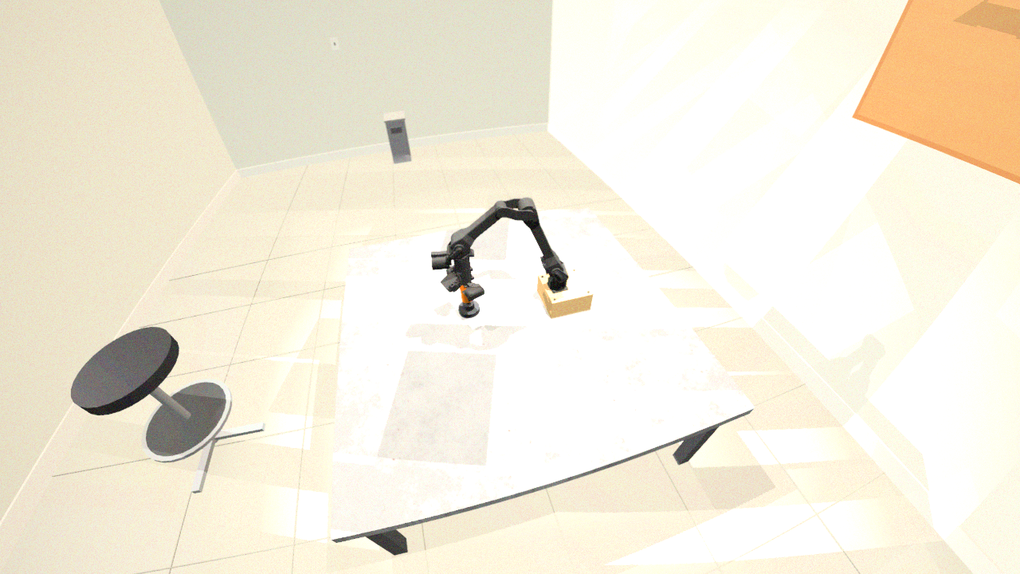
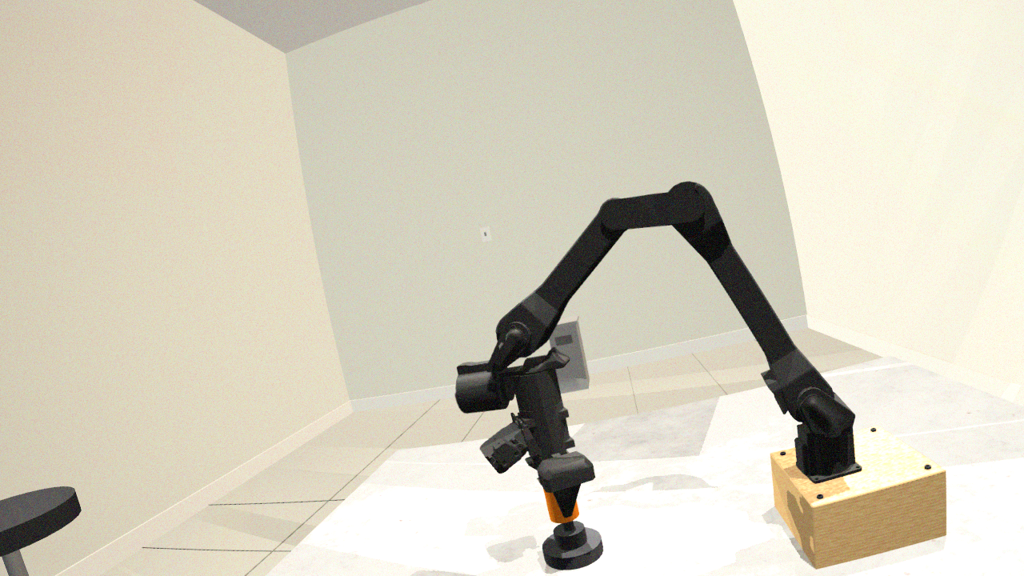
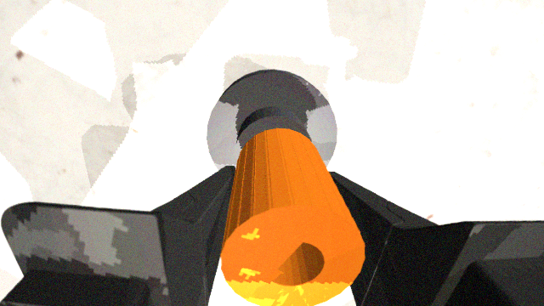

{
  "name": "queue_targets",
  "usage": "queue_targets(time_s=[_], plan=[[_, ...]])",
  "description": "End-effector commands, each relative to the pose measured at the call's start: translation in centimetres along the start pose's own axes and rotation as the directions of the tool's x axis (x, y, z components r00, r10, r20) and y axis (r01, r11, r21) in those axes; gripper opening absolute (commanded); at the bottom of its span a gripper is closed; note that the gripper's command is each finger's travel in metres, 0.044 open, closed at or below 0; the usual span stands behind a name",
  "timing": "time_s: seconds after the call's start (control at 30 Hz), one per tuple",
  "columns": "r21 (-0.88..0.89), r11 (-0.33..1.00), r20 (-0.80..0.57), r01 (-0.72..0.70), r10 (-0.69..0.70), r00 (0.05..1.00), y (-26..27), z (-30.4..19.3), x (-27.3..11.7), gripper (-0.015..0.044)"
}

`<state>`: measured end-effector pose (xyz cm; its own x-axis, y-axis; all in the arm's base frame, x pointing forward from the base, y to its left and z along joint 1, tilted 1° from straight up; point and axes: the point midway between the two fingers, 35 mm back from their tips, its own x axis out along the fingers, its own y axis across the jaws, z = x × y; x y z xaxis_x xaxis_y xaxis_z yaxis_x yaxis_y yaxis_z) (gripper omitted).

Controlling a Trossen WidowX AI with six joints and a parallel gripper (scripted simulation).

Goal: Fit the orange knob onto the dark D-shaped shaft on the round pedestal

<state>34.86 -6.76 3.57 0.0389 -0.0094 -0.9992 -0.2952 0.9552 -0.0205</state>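
My gripper (image 1: pixel 465 294) (image 2: pixel 565 508) (image 3: pixel 280 178) is shut on the orange knob (image 1: pixel 463 293) (image 2: pixel 553 507) (image 3: pixel 280 183), one finger on each side. The knob is over the round dark pedestal (image 1: pixel 468 311) (image 2: pixel 573 554) (image 3: pixel 272 91), and leans slightly in the exterior view. Its lower end is just above the pedestal's raised collar (image 2: pixel 570 534), with a small dark piece, perhaps the shaft, showing between them. In the wrist view the knob's D-shaped hole (image 3: pixel 305 267) has its flat side toward the upper left. The shaft's flat side is hidden; contact with the shaft cannot be told.
The arm's base stands on a wooden block (image 1: pixel 568 305) (image 2: pixel 880 519), right of the pedestal in the top and exterior views. The pale table (image 1: pixel 606 399) has its front edge toward the top camera. A black stool (image 1: pixel 127 367) stands on the floor to the left.
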Motion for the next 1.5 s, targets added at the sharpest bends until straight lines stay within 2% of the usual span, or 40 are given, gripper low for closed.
queue_targets(time_s=[0.0, 0.07, 1.03, 1.27, 1.47], plan=[[-0.123, 0.992, 0.004, 0.000, 0.001, 1.000, 0.08, -0.06, -0.27, 0.0000], [-0.163, 0.987, 0.004, 0.000, 0.001, 1.000, 0.13, -0.16, -0.22, 0.0000], [-0.163, 0.987, 0.004, 0.000, 0.001, 1.000, 0.09, -0.14, -0.15, 0.0000], [-0.355, 0.935, 0.004, 0.001, 0.000, 1.000, -0.06, 0.18, -0.30, 0.0000], [-0.365, 0.931, 0.005, 0.001, 0.000, 1.000, -0.14, 0.38, -0.08, 0.0000]])
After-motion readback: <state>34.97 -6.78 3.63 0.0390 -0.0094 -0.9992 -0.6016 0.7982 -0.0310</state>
